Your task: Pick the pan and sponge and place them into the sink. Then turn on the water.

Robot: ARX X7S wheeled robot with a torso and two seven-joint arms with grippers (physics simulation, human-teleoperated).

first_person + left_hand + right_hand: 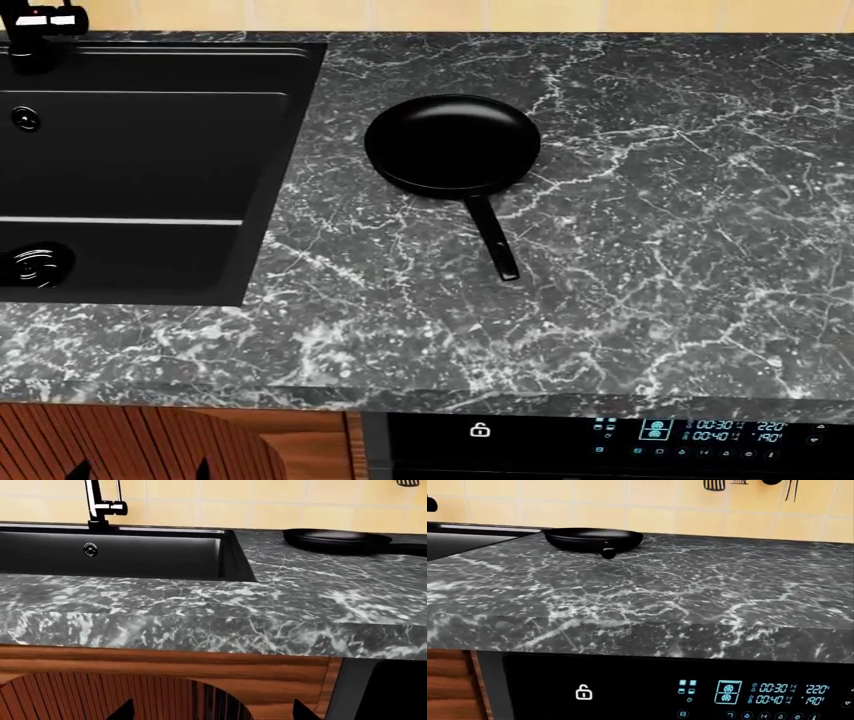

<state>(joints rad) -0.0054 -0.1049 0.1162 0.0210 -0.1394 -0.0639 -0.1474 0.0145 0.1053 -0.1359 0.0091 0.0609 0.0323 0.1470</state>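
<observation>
The pan (453, 143) sits flat on the dark marbled counter (641, 280), just beside the sink (160, 120), on the side away from the faucet (101, 505). Its handle (491, 238) runs from the bowl toward the counter's front edge, angled a bit away from the sink. Pan is empty and glossy black.

Sink is a matte black basin set into the counter, w/ a round drain (34, 263) near its front and a small round overflow fitting (23, 119) on the back wall. Faucet stands at the sink's back rim, thin lever (119, 491) on it.

No sponge shows in any of the 3 views.

Left fingers (213, 711): only 2 dark tips show at the edge of the left wrist view, set apart w/ nothing between them. They hang below the counter's front edge, in front of the wood cabinet (167, 667), well apart from the pan, which lies far back on the counter beyond the sink's corner.

Right fingers: not seen in any view, so can't tell if spread or pressed together. The right wrist view looks across the counter from just above its front edge, above the oven panel (694, 690), w/ the pan far off, handle end pointing at the camera.

Oven display (707, 432) reads 00:30, 00:40, 220, 190; a lock icon (584, 692) glows on the panel. Yellow tiled wall (627, 510) behind the counter, utensils (714, 485) hanging.
</observation>
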